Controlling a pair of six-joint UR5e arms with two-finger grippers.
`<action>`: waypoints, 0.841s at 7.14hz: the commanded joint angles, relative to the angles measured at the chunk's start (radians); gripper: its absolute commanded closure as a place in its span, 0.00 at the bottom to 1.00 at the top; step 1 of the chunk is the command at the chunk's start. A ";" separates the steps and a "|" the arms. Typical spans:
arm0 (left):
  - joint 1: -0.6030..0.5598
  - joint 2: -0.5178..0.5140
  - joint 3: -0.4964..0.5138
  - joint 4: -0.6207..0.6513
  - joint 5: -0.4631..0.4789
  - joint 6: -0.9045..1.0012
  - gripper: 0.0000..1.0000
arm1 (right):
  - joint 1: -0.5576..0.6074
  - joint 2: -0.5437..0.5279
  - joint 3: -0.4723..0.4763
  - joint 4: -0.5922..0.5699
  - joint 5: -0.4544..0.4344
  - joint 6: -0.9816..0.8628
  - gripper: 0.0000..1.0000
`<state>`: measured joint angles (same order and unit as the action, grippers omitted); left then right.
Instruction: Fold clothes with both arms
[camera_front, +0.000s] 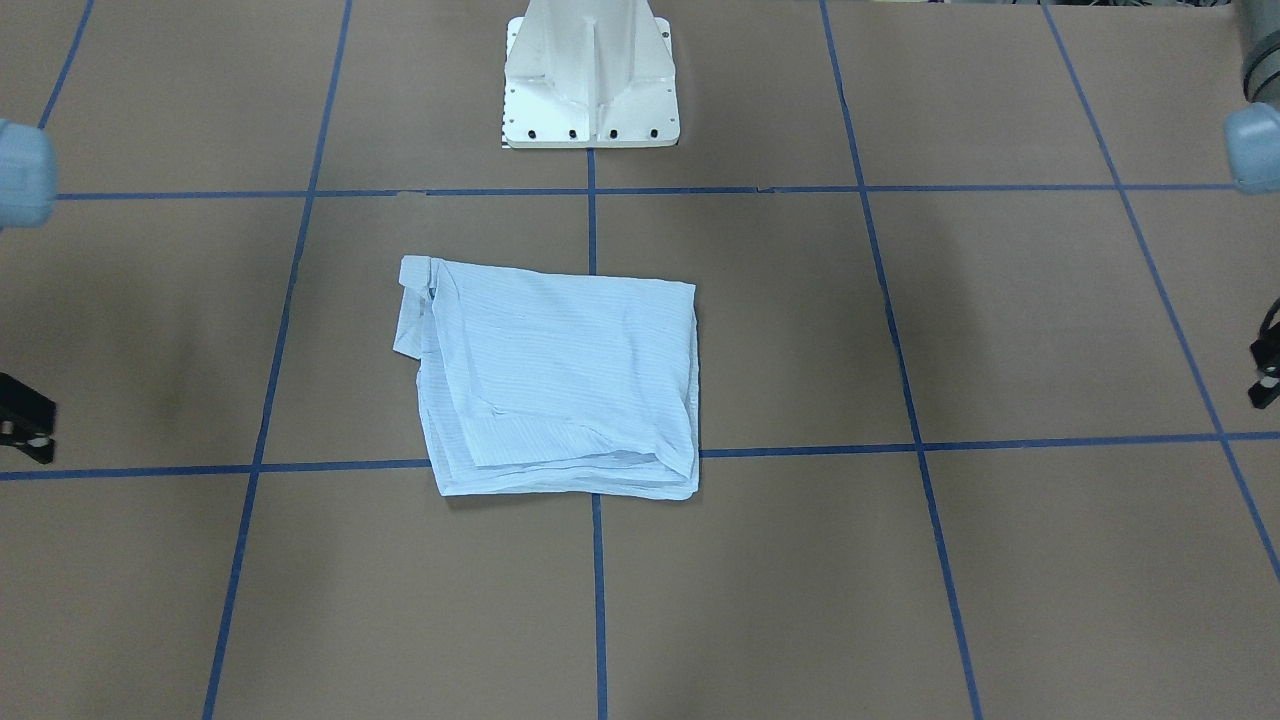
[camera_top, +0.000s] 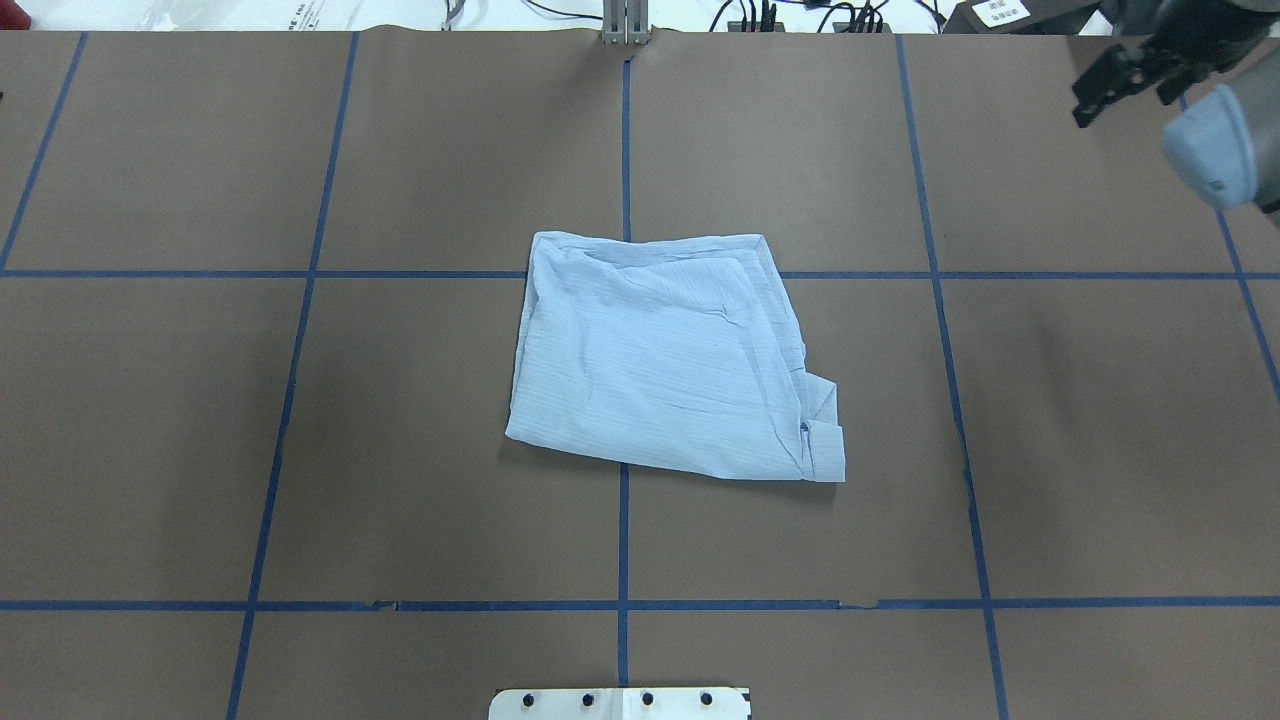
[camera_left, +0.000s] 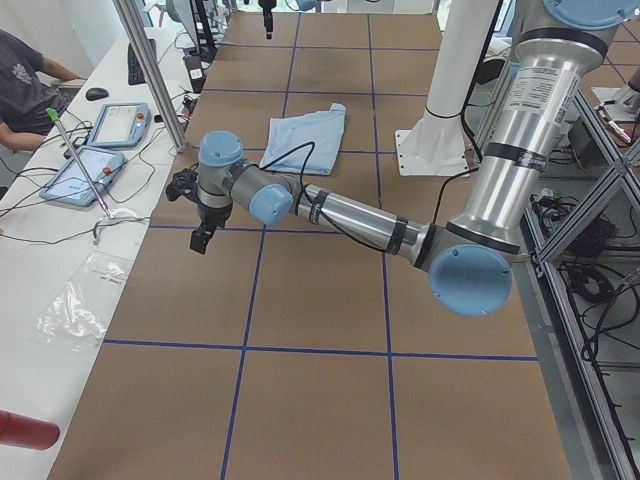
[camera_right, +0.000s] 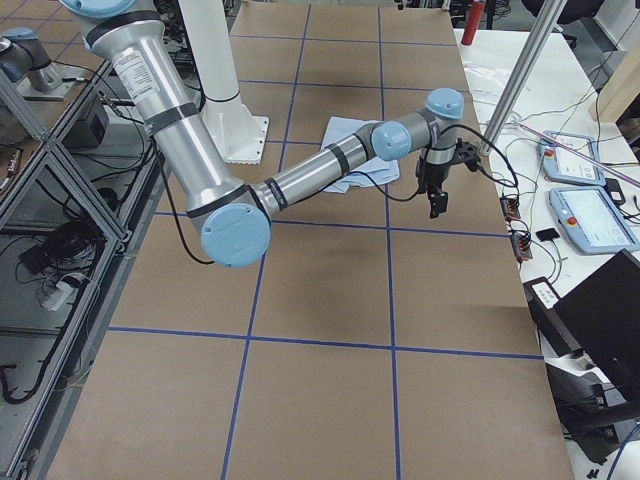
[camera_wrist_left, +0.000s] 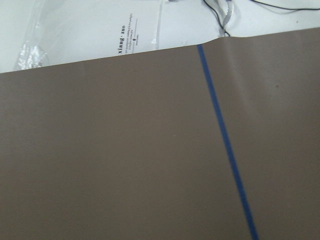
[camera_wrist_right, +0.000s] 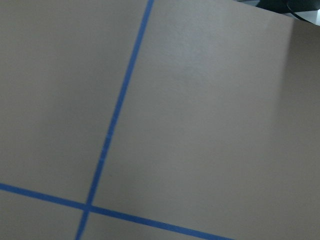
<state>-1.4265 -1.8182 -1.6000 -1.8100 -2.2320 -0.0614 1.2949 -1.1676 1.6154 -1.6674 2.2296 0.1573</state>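
The shirt (camera_top: 660, 360) lies in the middle of the table (camera_top: 300, 450), right across the centre tape line. It is already down to a squarish packet of several layers. No sleeve trails out, and the edges stack fairly evenly on the far side. It is not perfect: the near edge runs at a slant, the fabric is crinkled, and at the near corner on the robot's right a banded bit (camera_top: 822, 440) pokes out past the fold. I can't tell whether that is collar or cuff.

Both arms stand well apart from it, one out at each end of the table. The left gripper (camera_left: 200, 235) hangs over bare brown surface near the far edge with nothing in it. The right gripper (camera_right: 436, 200) does likewise on its own side, also empty. How wide either one's jaws stand I cannot tell, since they show only as small dark shapes and both wrist cameras see just table and tape.

To my eye the folding looks essentially done. What might be left is tucking in that stray corner or squaring the packet — otherwise nothing.
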 joint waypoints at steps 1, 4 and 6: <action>-0.107 0.113 -0.005 0.038 -0.017 0.251 0.00 | 0.154 -0.168 0.015 -0.006 0.074 -0.244 0.00; -0.118 0.188 0.021 -0.047 -0.018 0.164 0.00 | 0.240 -0.250 0.055 -0.026 0.064 -0.251 0.00; -0.141 0.235 0.035 -0.100 -0.009 0.169 0.00 | 0.254 -0.331 0.051 -0.026 0.062 -0.246 0.00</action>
<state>-1.5580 -1.6128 -1.5737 -1.8879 -2.2481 0.1107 1.5407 -1.4568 1.6685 -1.6947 2.2944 -0.0878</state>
